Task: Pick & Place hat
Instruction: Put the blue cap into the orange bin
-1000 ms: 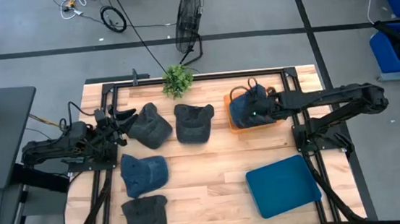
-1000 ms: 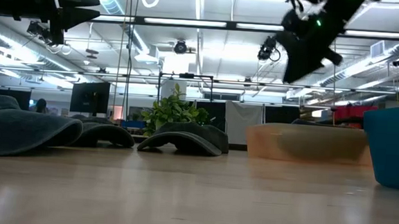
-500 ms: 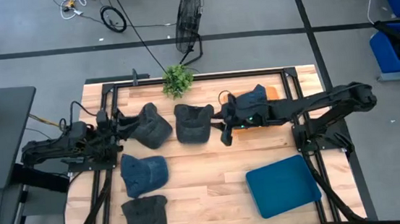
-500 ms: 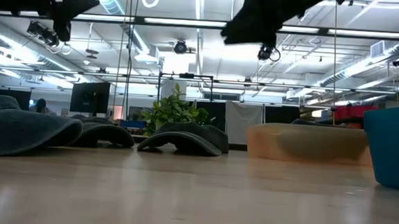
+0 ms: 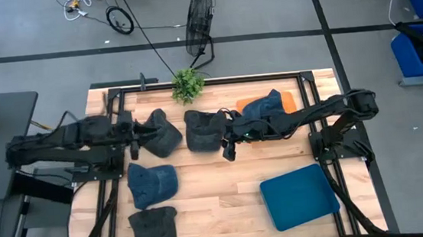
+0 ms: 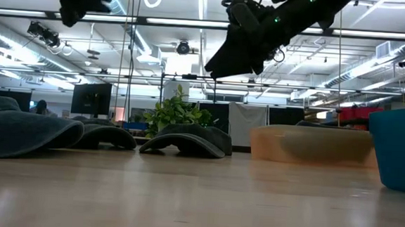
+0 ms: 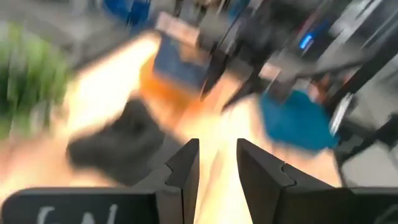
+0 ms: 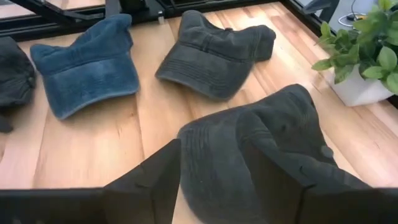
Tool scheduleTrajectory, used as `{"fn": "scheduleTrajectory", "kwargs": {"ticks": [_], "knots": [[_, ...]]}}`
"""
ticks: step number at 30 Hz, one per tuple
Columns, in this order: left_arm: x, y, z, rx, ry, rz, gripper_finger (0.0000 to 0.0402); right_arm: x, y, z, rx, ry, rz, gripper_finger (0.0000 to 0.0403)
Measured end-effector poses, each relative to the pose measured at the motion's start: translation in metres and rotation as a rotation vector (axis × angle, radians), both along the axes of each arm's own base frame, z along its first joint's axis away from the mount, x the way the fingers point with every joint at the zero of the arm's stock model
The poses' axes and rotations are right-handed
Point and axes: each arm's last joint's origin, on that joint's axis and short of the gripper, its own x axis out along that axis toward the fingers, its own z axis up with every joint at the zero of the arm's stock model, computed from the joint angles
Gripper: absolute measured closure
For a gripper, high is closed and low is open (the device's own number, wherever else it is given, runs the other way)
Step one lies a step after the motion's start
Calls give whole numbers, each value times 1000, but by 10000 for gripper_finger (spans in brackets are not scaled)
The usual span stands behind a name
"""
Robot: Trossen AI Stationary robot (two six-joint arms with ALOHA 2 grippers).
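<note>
Right tool [image 5: 227, 144] hovers with fingers parted just beside a dark hat [image 5: 204, 129] on the surface [image 5: 218, 195]; left tool [image 5: 132, 138], fingers parted, waits near another hat [image 5: 159, 134].

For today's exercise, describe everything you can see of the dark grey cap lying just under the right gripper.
The dark grey cap is soft, washed-looking fabric with stitched rows across its brim and seams over its crown. It lies flat on the wooden table, near the potted plant, with another dark cap beside it. The right gripper hangs open just above it, not touching; nothing grips it.
</note>
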Motion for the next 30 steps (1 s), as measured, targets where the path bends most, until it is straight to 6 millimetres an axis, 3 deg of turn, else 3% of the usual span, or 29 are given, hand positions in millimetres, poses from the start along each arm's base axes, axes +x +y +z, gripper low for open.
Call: {"fn": "scheduleTrajectory", "kwargs": {"ticks": [5,11,20,30], "knots": [[4,-2,0,-298,351,110,292,0,0,0,-2,3,0,218],[2,-15,-23,-537,725,213,292,-1,0,-1,-32,19,18,218],[20,-45,-55,-654,838,289,292,-2,0,-2,-36,36,21,218],[30,-67,-83,-645,932,496,292,-3,0,-3,-18,47,10,218]]}}
